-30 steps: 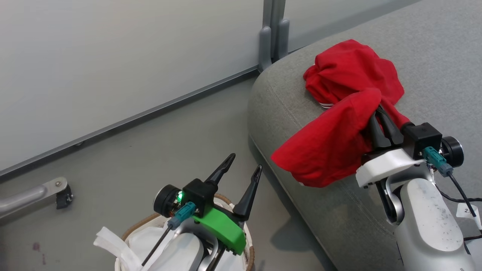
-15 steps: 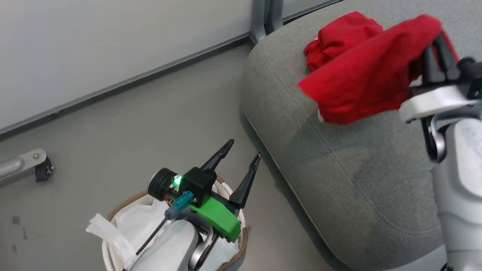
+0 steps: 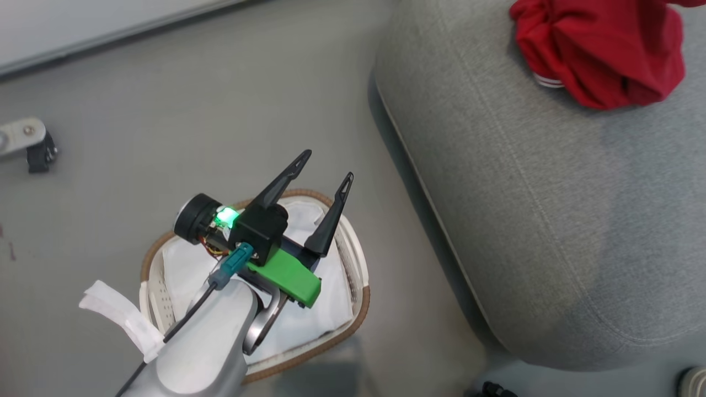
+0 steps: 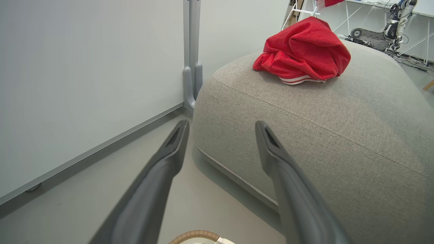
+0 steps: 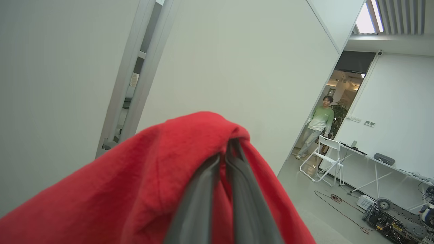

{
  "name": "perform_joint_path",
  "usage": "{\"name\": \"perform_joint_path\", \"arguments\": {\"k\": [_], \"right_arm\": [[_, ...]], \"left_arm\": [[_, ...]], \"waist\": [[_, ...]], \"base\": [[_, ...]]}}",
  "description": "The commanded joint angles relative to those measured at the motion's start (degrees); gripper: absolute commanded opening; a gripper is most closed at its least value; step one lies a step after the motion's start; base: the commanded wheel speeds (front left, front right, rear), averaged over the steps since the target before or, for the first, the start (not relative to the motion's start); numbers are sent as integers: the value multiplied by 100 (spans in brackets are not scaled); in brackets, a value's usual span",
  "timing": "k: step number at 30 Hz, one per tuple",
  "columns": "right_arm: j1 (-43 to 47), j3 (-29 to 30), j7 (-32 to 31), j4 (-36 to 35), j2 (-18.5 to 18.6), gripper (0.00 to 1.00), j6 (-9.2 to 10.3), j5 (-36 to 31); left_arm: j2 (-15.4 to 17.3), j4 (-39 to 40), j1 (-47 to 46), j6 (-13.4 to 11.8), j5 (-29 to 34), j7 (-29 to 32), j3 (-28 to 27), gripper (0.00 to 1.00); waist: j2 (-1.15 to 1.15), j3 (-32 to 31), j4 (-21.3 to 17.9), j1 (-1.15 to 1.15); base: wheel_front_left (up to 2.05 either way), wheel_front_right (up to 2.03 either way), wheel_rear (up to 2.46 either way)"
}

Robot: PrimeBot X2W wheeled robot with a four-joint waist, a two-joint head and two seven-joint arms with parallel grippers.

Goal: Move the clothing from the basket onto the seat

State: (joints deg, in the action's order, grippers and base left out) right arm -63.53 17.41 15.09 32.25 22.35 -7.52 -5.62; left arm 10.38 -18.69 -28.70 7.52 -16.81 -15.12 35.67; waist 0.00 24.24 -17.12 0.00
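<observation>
right gripper point(image 5: 228, 152) tips buried in clothing point(image 5: 142, 183) | basket point(image 3: 353, 259) half hidden

Grey floor point(image 3: 220, 110) covers the left half of the head view, with a metal leg on a black caster point(image 3: 27, 146) at its upper left edge. The left side of the left wrist view is plain white wall point(image 4: 84, 67), ending at a grey post point(image 4: 191, 51). Right of centre in the right wrist view, a person point(image 5: 318, 125) stands in a doorway near a white folding chair point(image 5: 325, 159). A ceiling light point(image 5: 368, 17) glows at upper right.
</observation>
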Motion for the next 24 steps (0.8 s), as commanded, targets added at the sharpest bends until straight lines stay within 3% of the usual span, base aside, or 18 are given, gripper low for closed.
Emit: {"name": "perform_joint_path", "arguments": {"k": [1,13,22,23,24], "right_arm": [[-5,34,11,89,-27,0,6,-43],[1185,296,11,808,-657,0,7,-262],[1610,343,11,790,-853,0,6,-309],[1658,345,11,755,-858,11,6,-311],[1708,327,11,724,-859,41,7,-330]], "left_arm": [[77,53,-136,-15,81,-4,-31,100],[199,164,-221,-56,186,-4,-154,100],[158,55,-123,-64,107,-4,-204,100],[144,39,-93,-64,103,-4,-214,100],[133,30,-68,-63,93,-4,-221,100]], "waist": [[0,645,255,0],[0,969,214,0],[0,769,138,0],[0,723,132,0],[0,681,130,0]], "base": [[0,0,0],[0,0,0],[0,0,0],[0,0,0],[0,0,0]]}}
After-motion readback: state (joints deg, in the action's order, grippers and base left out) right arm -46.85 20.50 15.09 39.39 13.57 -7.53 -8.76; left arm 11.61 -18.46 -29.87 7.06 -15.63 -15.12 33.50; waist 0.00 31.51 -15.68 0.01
